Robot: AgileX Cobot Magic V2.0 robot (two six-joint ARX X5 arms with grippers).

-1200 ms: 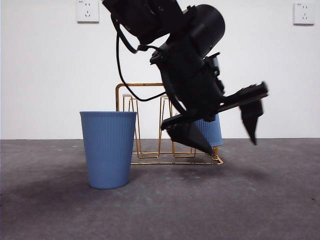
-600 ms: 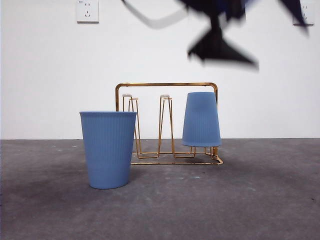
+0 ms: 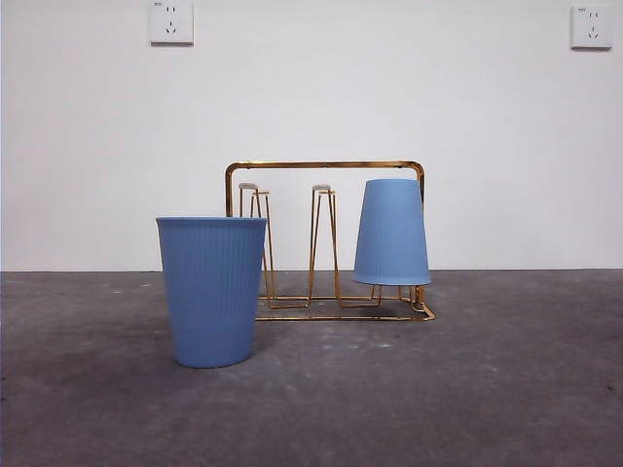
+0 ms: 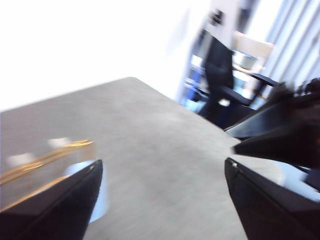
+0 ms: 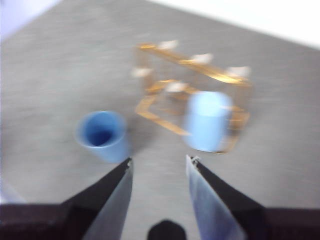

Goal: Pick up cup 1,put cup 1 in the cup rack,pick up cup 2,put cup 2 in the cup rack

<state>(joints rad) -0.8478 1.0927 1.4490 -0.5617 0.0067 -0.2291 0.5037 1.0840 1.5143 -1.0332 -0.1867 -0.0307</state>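
Blue upright cup [image 3: 211, 290] at the rack's [image 3: 325, 167] seven o'clock — both grippers [image 5: 159, 167] [image 4: 162, 172] gape empty; a clumsy pinch could topple it.

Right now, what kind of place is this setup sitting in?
Probably an office or lab test bench: a bare grey table, a plain white wall with power sockets, and an office chair beyond the table in the left wrist view.

cup rack [image 5: 190, 100] blurred, both wrist views smeared
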